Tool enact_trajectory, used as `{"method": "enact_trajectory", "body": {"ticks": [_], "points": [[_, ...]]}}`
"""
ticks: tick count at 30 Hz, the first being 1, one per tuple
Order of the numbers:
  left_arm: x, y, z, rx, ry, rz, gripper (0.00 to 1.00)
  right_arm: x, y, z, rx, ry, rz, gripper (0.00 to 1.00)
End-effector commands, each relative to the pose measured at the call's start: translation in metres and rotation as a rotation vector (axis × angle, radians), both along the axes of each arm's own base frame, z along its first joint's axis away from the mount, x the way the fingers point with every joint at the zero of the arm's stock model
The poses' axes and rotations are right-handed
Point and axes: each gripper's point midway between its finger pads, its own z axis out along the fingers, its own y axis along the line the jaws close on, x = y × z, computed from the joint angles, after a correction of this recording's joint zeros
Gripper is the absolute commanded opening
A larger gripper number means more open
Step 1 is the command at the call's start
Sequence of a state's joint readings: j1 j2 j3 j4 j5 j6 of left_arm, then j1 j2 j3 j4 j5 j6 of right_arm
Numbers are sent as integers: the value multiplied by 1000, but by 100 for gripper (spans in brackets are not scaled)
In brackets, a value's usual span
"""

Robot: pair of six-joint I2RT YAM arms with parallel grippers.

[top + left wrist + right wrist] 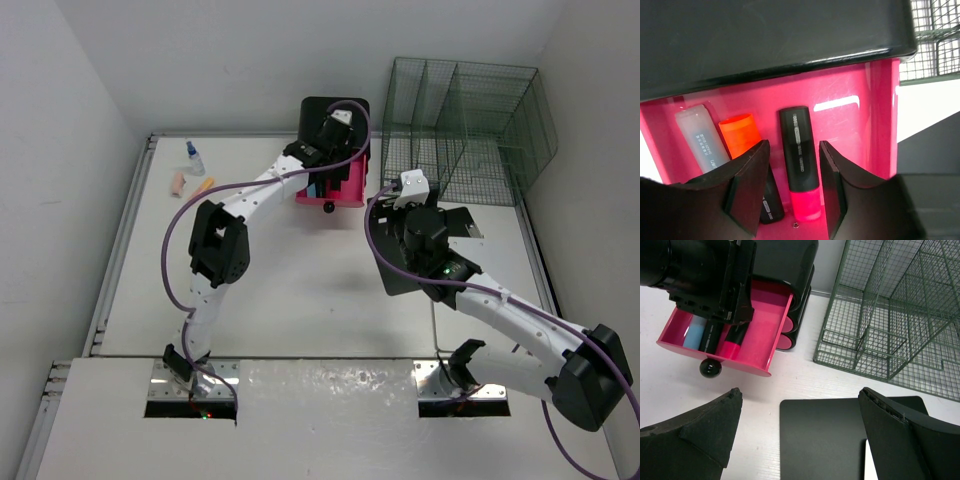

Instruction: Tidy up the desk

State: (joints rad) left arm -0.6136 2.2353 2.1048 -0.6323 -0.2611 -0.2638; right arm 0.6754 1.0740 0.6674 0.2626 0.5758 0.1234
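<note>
Plain white walls (250, 60) on 3 sides: L, back, R. White desk (300, 290) w/ thin grey rails (119, 250) btw them. Green wire rack (465, 115) at its back-R corner, close to walls. Light even, soft shadows.

Soft, even light falls from above. The tabletop (300, 300) looks bright, nearly washed out, with only faint, blurred shadows lying across it. Up close, the pink drawer (865, 130) glows strongly and carries a white glare streak on its wall. The jaws of the left gripper (792, 155) and right gripper (800, 392) read as dark, slightly soft shapes, while the wire rack (900, 315) stays crisp.
</note>
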Motion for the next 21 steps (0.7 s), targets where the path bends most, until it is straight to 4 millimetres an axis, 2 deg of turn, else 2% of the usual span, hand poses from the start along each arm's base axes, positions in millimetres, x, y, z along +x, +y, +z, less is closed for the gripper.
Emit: {"method": "enact_trajectory", "body": {"ticks": [1,6,9,11,13,15,16,17,18,19,20,21], "points": [[8,-6,47,-62,-90,-1,43,3,-2,20,44,-62,-13,95],[5,-2,72,-75,-123,-4,43,3,-2,20,44,-63,-10,95],[-6,-5,93,-92,-127,-62,43,3,-2,20,44,-63,-10,95],[-22,-9,108,-100,-118,-160,42,3,-1,20,43,-62,-7,95],[-40,-3,130,-73,-132,-252,42,2,-1,20,43,-62,-4,95],[-64,-4,137,-69,-112,-380,41,2,-1,20,43,-62,-5,95],[-82,6,155,-21,-145,-491,41,2,-1,20,45,-61,-3,95],[-100,5,148,-20,-115,-591,41,2,1,19,45,-60,2,95],[-110,13,150,5,-119,-630,42,3,0,20,45,-60,2,95],[-119,35,170,47,-182,-655,53,3,2,18,41,-55,4,95],[-122,49,170,74,-189,-647,60,3,2,19,40,-53,7,95],[-124,68,155,108,-156,-630,66,3,2,18,39,-52,7,95]]}}
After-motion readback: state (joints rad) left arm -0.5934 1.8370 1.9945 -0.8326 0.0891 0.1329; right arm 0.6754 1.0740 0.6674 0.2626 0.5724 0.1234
